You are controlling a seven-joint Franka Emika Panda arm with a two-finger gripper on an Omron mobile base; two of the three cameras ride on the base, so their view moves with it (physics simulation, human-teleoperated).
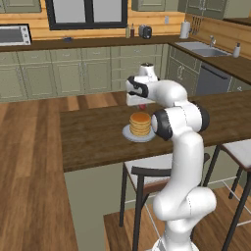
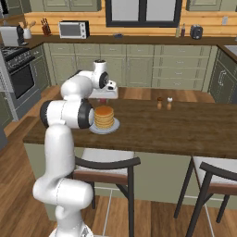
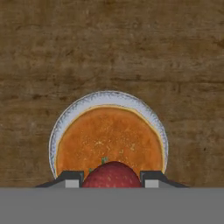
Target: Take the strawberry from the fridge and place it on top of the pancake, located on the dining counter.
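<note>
Gripper [image 3: 112, 177] is pinched on the strawberry [image 3: 112, 175]; in the hand view the red fruit sits between the two dark finger tips [image 3: 72, 179], one tip at each side, touching it. Small green leaf bits show at its top edge.

Position: gripper points down, above the pancake [image 3: 109, 138] stack. In the hand view the strawberry overlaps the near edge of the pancake top; whether it touches the pancake can't be told. In the left base view the strawberry [image 1: 141, 106] shows as a red spot under the hand, just above the pancake [image 1: 140, 123], a gap visible between them.

Pancake: golden stack on a pale plate [image 3: 70, 113], plate rim visible around approx. the far half in the hand view. Plate rests on the dining counter [image 2: 185, 125], dark-brown wood grain, near its end.

Other items: two small shakers [image 2: 164, 102] stand upright on the counter, well apart from the plate. Stools [image 2: 104, 169] w/ dark frames stand at the counter's near side, beside the arm.
</note>
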